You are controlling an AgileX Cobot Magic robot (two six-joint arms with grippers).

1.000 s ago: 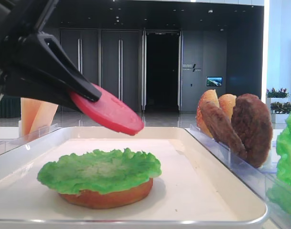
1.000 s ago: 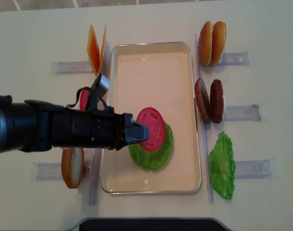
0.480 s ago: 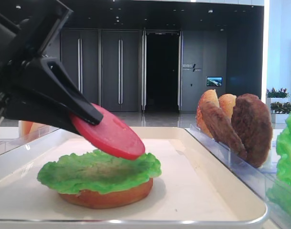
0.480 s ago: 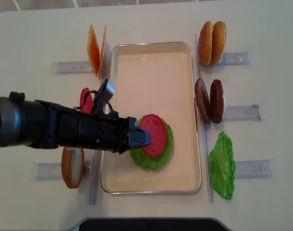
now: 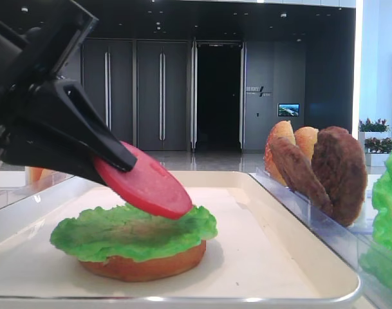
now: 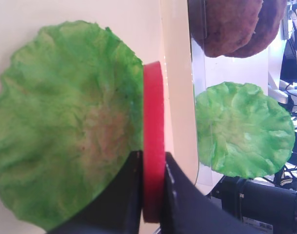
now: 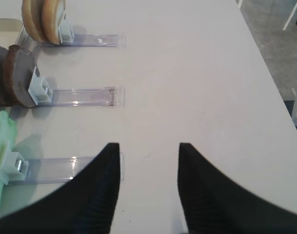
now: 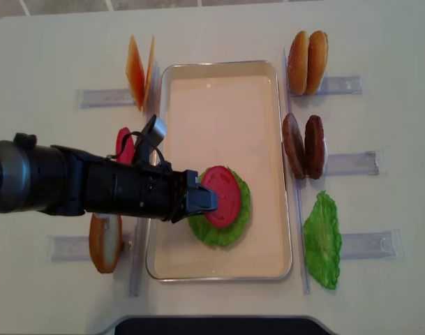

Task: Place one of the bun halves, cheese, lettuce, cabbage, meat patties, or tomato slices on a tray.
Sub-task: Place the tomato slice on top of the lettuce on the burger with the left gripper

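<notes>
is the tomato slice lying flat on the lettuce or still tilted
Tilted. The tomato slice slopes down onto the lettuce, its upper edge pinched in the left hand.

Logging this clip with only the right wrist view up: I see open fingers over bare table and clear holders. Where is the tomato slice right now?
Observer: The left gripper is shut on the tomato slice, over the lettuce in the tray.
Operator: Lying flat on it?
Observer: No, tilted; in the low front view its lower edge meets the lettuce.
Operator: Anything under the lettuce?
Observer: A bun half, flat on the tray.
</notes>
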